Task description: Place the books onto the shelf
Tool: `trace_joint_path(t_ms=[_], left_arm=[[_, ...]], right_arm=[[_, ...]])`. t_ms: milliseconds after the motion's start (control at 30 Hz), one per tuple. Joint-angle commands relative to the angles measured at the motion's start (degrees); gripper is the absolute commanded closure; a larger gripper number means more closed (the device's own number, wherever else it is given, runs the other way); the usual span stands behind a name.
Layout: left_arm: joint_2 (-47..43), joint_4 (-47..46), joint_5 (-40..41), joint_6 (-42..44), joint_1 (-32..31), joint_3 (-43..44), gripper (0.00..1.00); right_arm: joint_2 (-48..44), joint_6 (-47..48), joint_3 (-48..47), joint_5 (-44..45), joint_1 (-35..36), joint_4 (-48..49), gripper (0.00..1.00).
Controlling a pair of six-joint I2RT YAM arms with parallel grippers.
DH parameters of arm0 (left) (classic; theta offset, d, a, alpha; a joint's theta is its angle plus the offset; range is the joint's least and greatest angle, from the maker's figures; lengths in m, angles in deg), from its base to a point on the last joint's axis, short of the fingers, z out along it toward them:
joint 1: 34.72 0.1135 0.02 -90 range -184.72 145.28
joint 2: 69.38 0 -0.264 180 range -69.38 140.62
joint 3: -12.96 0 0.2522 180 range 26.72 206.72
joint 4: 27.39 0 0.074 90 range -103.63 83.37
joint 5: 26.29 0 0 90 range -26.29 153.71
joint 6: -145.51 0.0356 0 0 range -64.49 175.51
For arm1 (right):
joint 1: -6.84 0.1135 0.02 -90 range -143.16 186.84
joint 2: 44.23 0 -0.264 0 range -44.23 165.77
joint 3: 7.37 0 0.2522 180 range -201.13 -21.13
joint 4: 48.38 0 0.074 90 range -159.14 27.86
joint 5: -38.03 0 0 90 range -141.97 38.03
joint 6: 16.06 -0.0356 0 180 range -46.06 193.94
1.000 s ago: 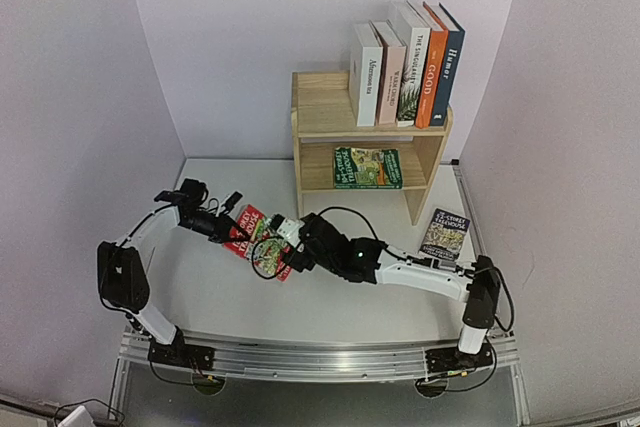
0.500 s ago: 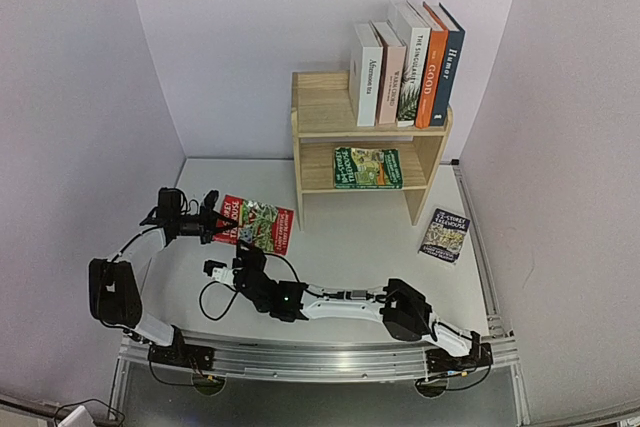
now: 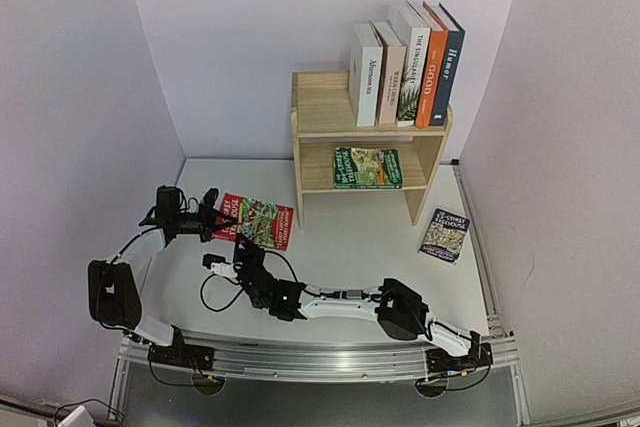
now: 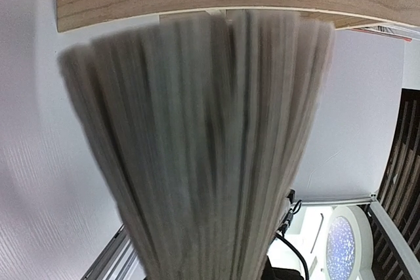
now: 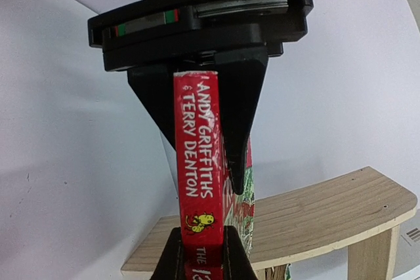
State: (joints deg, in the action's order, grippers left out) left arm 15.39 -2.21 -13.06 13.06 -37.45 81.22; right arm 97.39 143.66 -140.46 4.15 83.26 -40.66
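Left gripper (image 3: 208, 217) and right gripper (image 3: 212, 263) pinched spine ends of the thin red paperback (image 3: 258, 225); we saw the light wooden shelf (image 3: 322, 107) far right.

Shelf (image 3: 320, 109) pale matt wood, grain showing; book (image 5: 198, 155) spine glossy red card, scuffed on top; tabletop (image 3: 360, 237) smooth matt white.

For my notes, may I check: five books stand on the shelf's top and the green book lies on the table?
Not quite: the green book sits on the shelf's lower tier, not the table, as the top external view shows; five books stand on top.
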Motion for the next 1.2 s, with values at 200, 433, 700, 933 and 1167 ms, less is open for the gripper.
trace_joint_path(t_ms=[200,433,700,933,1167], left_arm=[[-3.7,7.6,-2.9,12.3,0.7,3.7,0.01],[0.5,38.4,16.1,40.1,5.2,20.1,0.0],[0.0,38.0,19.9,41.4,5.2,19.0,0.0],[0.2,39.1,20.0,42.4,5.2,20.2,0.0],[0.3,39.9,19.9,42.4,5.2,20.7,0.0]], right_arm=[[-15.4,-5.1,14.2,1.0,-2.2,0.0,1.0],[-33.7,-30.5,15.3,-13.9,-3.8,-46.3,1.0],[-45.8,-28.0,9.9,-17.8,-12.1,-61.1,1.0],[-44.4,-11.4,5.8,-16.0,-19.3,-58.4,1.0],[-42.5,-0.3,10.2,-20.6,-26.4,-46.9,1.0]])
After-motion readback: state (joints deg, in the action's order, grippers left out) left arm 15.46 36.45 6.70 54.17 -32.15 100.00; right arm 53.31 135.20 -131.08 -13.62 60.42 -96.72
